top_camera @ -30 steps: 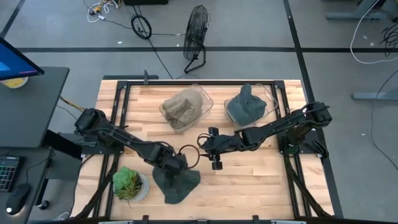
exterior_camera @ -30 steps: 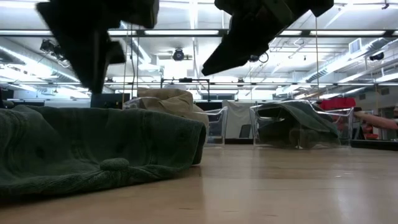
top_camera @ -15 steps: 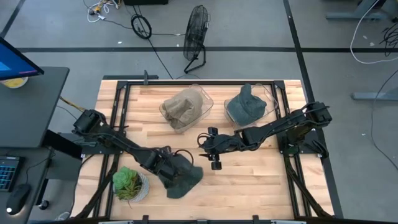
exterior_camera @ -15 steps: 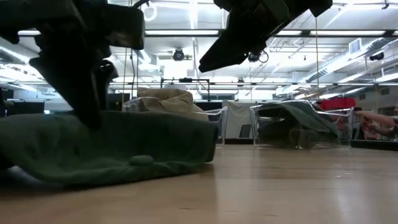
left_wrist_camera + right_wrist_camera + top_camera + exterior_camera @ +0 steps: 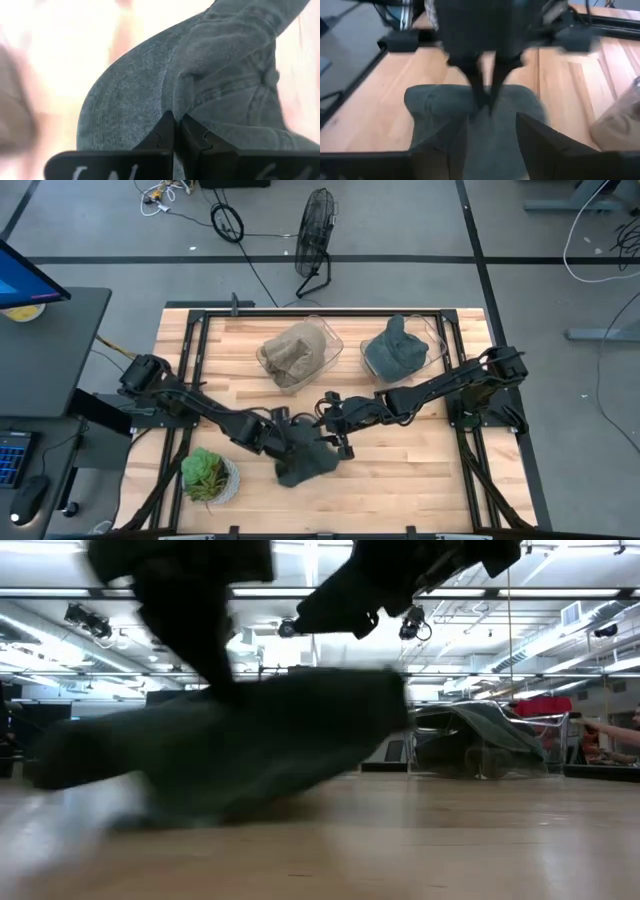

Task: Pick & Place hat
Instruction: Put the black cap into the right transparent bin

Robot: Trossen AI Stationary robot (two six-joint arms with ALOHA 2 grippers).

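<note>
Ceiling strip lights brighten the room evenly.
Low view smears with motion blur; left wrist background glares white.

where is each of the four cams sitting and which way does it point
High view: above the table, looking straight down; both arms, left end effector shut on the dark green hat.
Low view: table-top height, looking level across; arms enter from above, hat in front.
Left wrist view: on the left wrist, looking past closed fingers at the hat.
Right wrist view: on the right wrist, past open fingers toward the left arm and hat.
All four share the hat.
</note>
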